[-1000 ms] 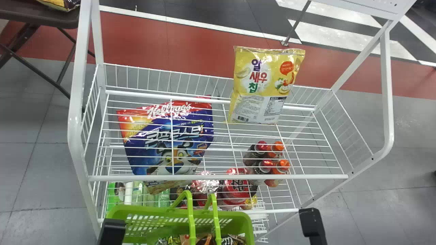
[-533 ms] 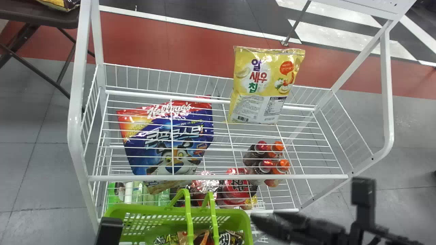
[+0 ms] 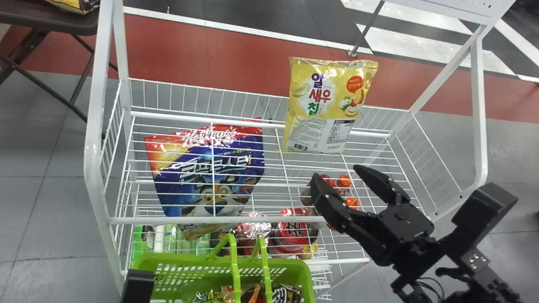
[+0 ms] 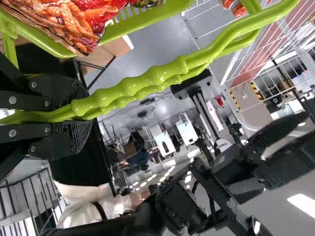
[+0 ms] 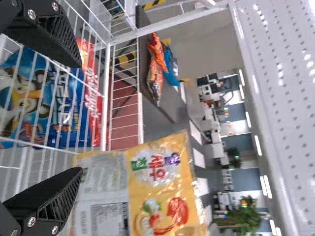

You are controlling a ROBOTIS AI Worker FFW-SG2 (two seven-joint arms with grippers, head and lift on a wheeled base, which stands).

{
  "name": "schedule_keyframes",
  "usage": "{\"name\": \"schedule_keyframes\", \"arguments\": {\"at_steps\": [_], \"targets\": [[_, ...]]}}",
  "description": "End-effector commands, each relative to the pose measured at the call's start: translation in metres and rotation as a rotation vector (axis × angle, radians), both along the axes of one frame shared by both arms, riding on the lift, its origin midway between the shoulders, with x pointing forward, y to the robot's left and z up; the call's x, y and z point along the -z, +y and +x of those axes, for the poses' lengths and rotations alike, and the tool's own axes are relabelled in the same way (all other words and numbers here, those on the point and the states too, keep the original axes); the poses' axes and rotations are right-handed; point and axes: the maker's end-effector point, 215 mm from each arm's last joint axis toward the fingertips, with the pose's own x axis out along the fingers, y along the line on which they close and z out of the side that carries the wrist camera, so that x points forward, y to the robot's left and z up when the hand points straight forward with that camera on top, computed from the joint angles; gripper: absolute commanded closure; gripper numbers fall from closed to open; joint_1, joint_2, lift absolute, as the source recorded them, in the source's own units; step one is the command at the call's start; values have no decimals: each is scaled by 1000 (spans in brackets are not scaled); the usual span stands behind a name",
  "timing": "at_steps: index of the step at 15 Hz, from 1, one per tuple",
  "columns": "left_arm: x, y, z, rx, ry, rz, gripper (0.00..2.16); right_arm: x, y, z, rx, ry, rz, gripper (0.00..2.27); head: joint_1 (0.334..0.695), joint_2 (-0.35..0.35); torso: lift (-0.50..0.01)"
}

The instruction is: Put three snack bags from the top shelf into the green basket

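Yellow snack bag [image 3: 324, 105] upright, long axis bottom-to-top, right hand [image 3: 337, 173] wide, left hand [image 3: 138, 286] tight round green handles [image 3: 235, 269]

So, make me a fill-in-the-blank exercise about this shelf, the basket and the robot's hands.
The snack bag on the top shelf is mainly ____.
The left hand grips the green basket by its ____.
The hand with its fingers spread apart is the ____ one.
Seen through the shelf's wires, the blue and red bag pictures a ____.

Missing words: yellow; handles; right; tiger.
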Motion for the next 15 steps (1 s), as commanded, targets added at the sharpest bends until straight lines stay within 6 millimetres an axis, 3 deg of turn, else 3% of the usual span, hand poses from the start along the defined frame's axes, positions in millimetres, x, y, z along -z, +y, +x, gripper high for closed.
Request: {"name": "schedule_keyframes", "arguments": {"at_steps": [1, 15], "targets": [[2, 0, -1, 1, 5, 2, 2142, -17, 16, 0, 0, -113, -59, 63, 695, -350, -48], [-1, -1, -12, 0, 11, 4, 2142, -21, 28, -5, -17, -140, -14, 66, 695, -350, -48]]}}
